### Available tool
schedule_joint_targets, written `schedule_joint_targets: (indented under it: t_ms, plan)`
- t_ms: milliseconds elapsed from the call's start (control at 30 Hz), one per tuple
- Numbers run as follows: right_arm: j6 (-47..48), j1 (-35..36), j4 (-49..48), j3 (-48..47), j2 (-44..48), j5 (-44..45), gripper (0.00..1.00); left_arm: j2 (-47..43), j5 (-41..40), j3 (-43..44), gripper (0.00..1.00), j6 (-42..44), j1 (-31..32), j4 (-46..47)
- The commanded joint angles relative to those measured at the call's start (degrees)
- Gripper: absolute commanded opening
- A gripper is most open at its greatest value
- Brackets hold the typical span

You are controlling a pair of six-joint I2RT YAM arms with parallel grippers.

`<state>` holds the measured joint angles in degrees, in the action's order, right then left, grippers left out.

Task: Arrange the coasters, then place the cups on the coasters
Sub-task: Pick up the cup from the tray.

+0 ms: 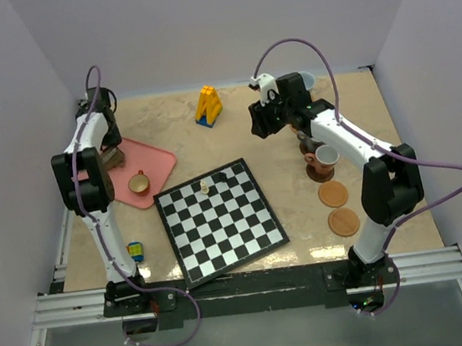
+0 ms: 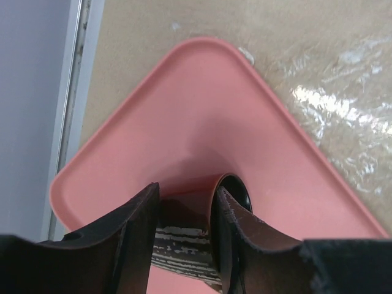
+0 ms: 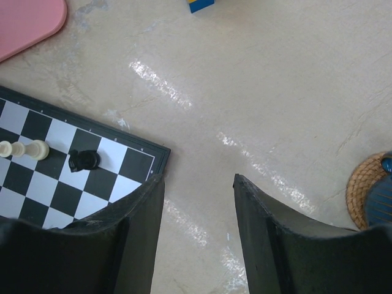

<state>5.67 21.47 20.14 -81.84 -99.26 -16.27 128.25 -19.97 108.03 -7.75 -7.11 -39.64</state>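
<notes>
on the pink plastic tray the left hand straddles perhaps a small black cup, grip i cannot tell, a firm lift seemingly next; right hand open, empty.

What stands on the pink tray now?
A tan cup stands on the pink tray. The left gripper is at a dark cup there and hides most of it.

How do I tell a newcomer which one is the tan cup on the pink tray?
Find the flat pink plastic tray at the table's left side, beside the left arm. Near its corner facing the black-and-white chessboard stands a small tan cup, upright. It is pale and stands free; the tray's other cup, a black one, sits at the left gripper.
</notes>
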Motion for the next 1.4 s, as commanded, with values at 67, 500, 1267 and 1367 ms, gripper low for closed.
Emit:
schedule_joint_targets:
  t_ms: [67,500,1267,1367]
  plan:
    - [1.2,0.2,0.2,-1.6,-1.1,-2.4,0.52,-9.6,0.5,-6.0,0.45,2.5,0.7,3.3]
    - [0.7,0.2,-1.3,1.4,1.1,-1.7,0.52,-12.5,2.6,-7.7,0.46,1.9,0.7,0.0]
    - [1.6,0.2,-3.1,5.5,2.0,-1.8,0.52,-2.6,-5.3,1.5,0.42,0.2,1.1,-9.3]
    - [1.5,0.2,-3.1,6.1,2.0,-2.0,0.52,-3.0,-5.1,1.0,0.35,-0.2,1.1,-9.5]
